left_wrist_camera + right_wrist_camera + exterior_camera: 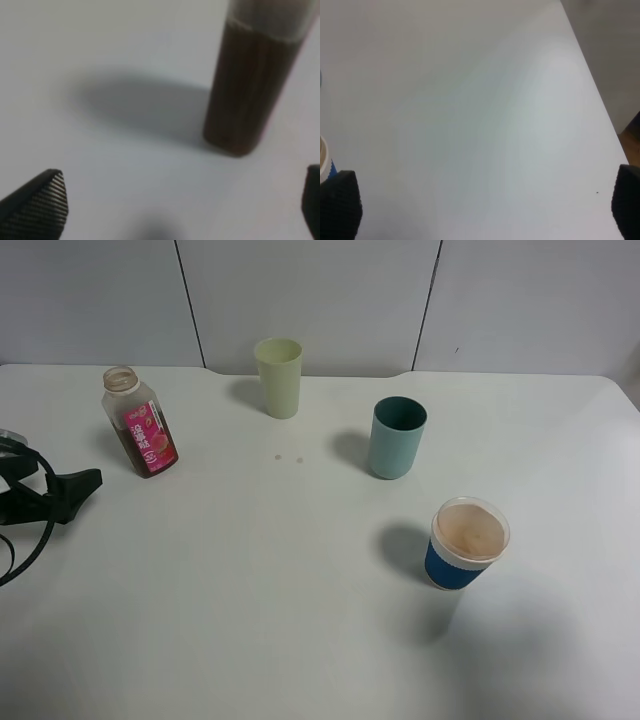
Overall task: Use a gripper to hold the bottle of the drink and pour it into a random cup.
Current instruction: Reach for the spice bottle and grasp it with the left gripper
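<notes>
Your left gripper at the counter's left edge, fingers spread wide, holding nothing, bottle of the drink upright just ahead, untouched, toward the far-left corner.

Bare table between left hand and bottle

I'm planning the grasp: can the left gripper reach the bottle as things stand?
Probably yes. The left gripper is open, the bottle stands upright just ahead of it, and only bare table lies between them.
</notes>
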Robot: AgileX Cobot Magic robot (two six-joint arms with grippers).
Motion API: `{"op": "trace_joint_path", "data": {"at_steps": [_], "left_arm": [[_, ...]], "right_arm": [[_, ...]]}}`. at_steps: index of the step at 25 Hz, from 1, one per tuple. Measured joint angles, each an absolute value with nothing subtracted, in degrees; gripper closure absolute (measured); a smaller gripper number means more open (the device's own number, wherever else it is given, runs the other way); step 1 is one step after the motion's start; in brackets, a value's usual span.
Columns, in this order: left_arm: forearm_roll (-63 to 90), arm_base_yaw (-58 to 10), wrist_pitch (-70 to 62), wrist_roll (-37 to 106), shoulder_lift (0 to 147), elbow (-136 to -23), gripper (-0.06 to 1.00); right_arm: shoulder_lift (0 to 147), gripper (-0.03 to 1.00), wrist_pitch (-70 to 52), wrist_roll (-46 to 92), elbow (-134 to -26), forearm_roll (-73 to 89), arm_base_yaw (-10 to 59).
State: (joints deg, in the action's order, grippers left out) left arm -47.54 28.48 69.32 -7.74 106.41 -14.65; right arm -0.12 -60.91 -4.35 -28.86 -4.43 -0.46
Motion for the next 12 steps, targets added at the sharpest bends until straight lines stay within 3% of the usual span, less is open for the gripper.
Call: {"op": "trace_joint_path", "data": {"at_steps": [12], "left_arm": [[-46.62,21.38,69.32,-9.26,110.16,-19.77,0.05]], "right_arm": [[-0.12,-0.03,-60.91,-4.35,-28.86,-4.43,-0.46]]}}
